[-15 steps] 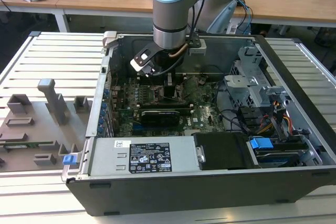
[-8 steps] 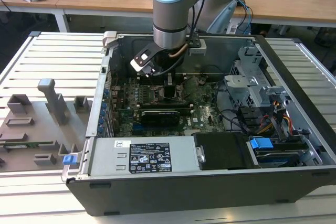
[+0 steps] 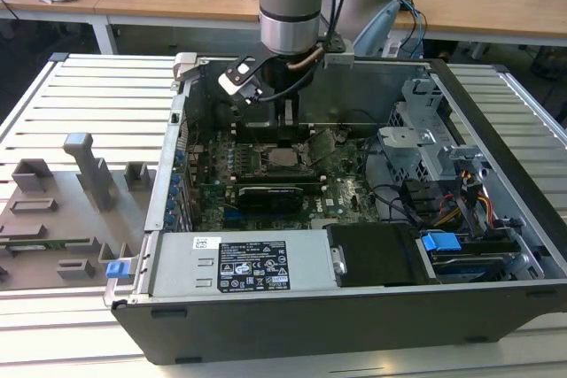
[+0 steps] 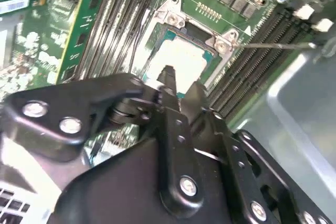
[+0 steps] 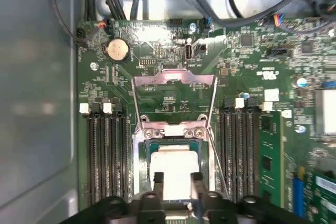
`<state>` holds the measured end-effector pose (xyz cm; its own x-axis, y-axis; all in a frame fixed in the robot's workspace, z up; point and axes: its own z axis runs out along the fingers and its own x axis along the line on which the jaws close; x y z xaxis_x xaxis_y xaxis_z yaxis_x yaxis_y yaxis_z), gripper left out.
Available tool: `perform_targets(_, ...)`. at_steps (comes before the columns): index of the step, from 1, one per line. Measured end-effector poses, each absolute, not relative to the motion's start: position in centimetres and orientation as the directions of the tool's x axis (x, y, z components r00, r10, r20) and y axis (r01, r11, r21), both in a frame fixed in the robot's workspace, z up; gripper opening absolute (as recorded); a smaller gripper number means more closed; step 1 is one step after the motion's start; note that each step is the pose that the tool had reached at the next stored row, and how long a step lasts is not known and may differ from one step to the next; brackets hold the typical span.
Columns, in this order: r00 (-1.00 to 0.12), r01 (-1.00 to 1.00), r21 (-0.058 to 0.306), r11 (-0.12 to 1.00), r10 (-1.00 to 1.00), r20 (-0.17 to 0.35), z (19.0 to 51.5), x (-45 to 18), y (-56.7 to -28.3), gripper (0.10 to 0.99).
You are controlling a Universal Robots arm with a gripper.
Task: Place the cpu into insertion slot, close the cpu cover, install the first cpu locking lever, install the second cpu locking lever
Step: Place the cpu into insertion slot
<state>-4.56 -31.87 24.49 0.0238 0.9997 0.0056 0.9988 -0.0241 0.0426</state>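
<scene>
I hold the gripper [image 5: 176, 178] just above the cpu [image 5: 176, 158] in the insertion slot [image 5: 143, 153], fingers parted and empty. With the cpu cover [image 5: 176, 78] open beside the slot, pressing down could skew the chip.

The power supply label [image 3: 257, 269] carries print too small to read.

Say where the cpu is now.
In the first wrist view the cpu lies in the insertion slot between the memory slot banks, the open cpu cover beside it and the gripper over it.
</scene>
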Motion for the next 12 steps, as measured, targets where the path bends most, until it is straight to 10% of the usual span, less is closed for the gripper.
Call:
perform_targets(4,0.024,0.999,0.043,-0.024,1.0,0.006,26.6,-4.6,-31.9,0.11)
perform_targets(12,0.024,0.999,0.043,-0.024,1.0,0.006,28.5,-4.6,-31.9,0.106)
